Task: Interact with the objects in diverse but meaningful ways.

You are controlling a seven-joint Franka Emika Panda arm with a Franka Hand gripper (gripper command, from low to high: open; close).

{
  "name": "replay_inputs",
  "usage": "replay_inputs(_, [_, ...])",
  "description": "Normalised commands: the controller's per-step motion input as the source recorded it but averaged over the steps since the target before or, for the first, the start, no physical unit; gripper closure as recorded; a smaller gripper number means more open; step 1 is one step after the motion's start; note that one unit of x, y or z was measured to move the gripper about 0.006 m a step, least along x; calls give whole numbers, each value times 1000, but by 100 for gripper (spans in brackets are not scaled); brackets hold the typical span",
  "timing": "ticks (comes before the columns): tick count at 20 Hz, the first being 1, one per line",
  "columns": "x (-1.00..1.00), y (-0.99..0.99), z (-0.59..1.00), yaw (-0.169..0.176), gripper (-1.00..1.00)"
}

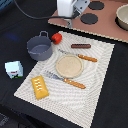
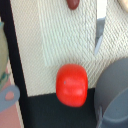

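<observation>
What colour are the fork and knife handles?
Orange, on both the fork and the knife; clearest in the exterior view.

Beneath me, a black tabletop (image 1: pixel 107 85) is carrying a pale woven placemat (image 1: pixel 95 75). A tan stovetop board (image 1: pixel 100 25) with dark round burners (image 1: pixel 89 19) is lying beyond it.

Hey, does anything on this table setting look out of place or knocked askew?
Mostly tidy. The milk carton sits off the placemat on the dark table, tilted. The tomato straddles the mat's edge beside the pot. Fork and knife lie angled around the plate. Nothing is spilled or broken.
</observation>
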Motion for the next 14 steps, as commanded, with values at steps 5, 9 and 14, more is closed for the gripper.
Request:
replay_inputs(5, [467, -17, -267, 9, -100])
replay_inputs(9, [357, 30, -126, 96, -100])
replay_inputs(14, [153, 2, -219, 135, -100])
